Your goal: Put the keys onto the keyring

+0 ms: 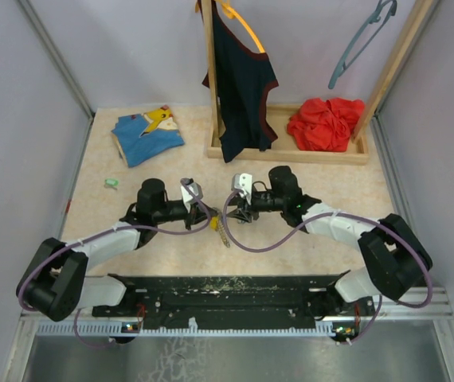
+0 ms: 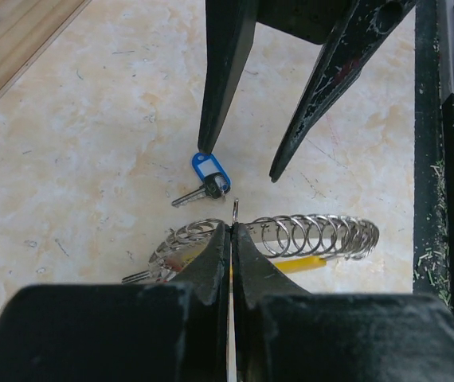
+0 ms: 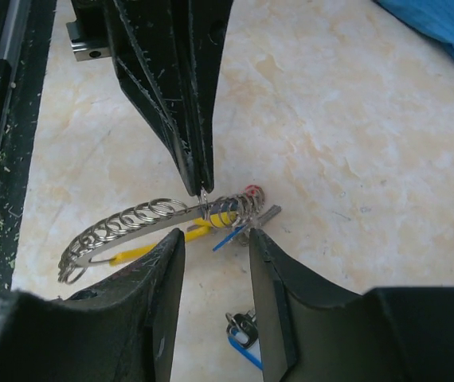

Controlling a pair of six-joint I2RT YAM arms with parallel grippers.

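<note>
Over the middle of the beige, marble-patterned table [image 1: 354, 183], my two pincers meet tip to tip. Open surface lies to either side of them. The black rail [image 1: 235, 290] at the near edge is behind them, and the wooden rack [image 1: 307, 155] along the far edge is well beyond.

My left pincer [image 2: 232, 229] is pressed together on the grey metal wire keyring [image 2: 315, 235], pinching one small loop at its tips. The ring is a curved band strung with a row of thin, shiny loops. It runs across just past those tips, with a yellow plastic tag [image 2: 303, 263] beneath it and a small red piece [image 3: 251, 191] at one end. Whether it rests on the table I cannot tell.

My right pincer [image 3: 217, 237] faces it with its matt black, tapered fingers apart, gripping nothing. The keyring is just ahead of the gap.

The small blue-tagged key [image 2: 215, 173], with its dull metal blade, lies flat on the table under the right pincer, near one fingertip and apart from the ring. The mint green-headed key [image 1: 111, 183] lies well out to the outer side of the left pincer, near a folded blue cloth [image 1: 147, 131].
</note>
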